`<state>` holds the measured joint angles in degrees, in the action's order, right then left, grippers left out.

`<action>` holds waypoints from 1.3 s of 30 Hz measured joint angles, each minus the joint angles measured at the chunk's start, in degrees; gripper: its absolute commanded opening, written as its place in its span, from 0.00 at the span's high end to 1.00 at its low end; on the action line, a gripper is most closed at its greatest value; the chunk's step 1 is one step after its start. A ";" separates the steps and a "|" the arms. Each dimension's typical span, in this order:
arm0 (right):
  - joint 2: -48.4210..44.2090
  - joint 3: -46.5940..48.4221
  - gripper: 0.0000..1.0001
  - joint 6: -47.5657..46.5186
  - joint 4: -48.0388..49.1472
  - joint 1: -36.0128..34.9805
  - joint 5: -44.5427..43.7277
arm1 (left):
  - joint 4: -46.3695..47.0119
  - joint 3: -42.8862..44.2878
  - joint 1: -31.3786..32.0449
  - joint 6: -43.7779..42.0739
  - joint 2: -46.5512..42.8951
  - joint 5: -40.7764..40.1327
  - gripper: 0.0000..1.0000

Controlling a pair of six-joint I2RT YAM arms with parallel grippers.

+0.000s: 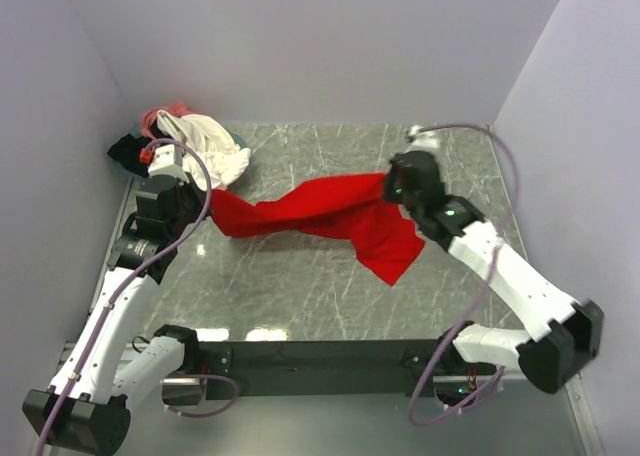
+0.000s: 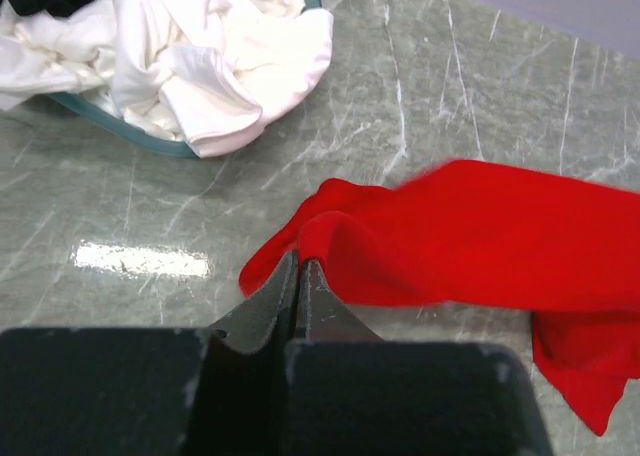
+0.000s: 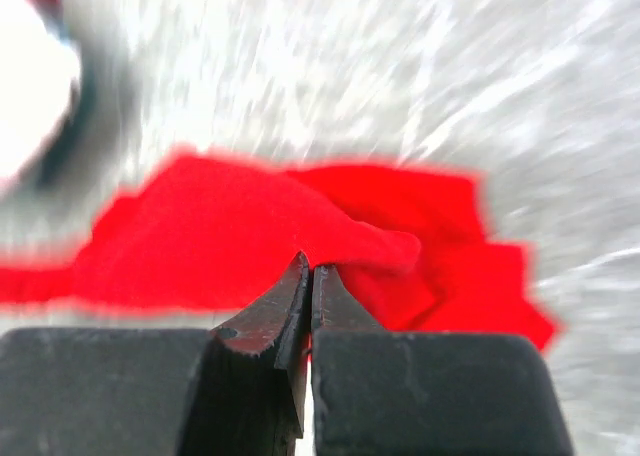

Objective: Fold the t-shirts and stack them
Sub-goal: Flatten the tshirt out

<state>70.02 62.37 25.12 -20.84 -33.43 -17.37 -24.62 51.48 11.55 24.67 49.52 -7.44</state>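
Observation:
The red t-shirt (image 1: 320,214) hangs stretched between my two grippers above the middle of the table, one end drooping at the right. My left gripper (image 1: 205,198) is shut on its left edge; the left wrist view shows the tips (image 2: 300,264) pinching red cloth (image 2: 470,236). My right gripper (image 1: 392,188) is shut on its right part; the right wrist view, blurred, shows the tips (image 3: 310,268) pinching a red fold (image 3: 250,236). The cream-white t-shirt (image 1: 215,146) lies crumpled on the tray at the back left, with black cloth (image 1: 128,152) and pink cloth (image 1: 168,113) beside it.
The teal-rimmed tray (image 2: 120,128) holds the pile in the back left corner, close behind my left gripper. Grey walls close in the table on the left, back and right. A black rail (image 1: 320,356) runs along the near edge between the arm bases.

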 measured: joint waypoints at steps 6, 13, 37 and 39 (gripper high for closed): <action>-8.07 12.17 1.00 -3.65 -6.08 4.07 -3.58 | -2.64 11.82 -0.11 0.13 0.59 -0.74 0.99; -12.28 34.16 1.00 -8.22 -12.50 3.96 -3.50 | -2.71 37.51 -0.11 1.55 0.59 2.54 1.00; -20.85 28.22 1.00 -12.46 -15.37 4.48 -2.01 | 3.63 41.97 -0.11 10.73 7.80 23.78 0.99; -16.83 24.70 1.00 -12.63 -14.64 6.36 -1.97 | 3.80 40.98 -0.11 10.71 13.49 23.71 0.99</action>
<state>53.19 87.07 12.49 -35.48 -27.07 -19.33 -20.82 92.47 11.44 35.38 63.00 16.27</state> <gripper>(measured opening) 0.011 0.014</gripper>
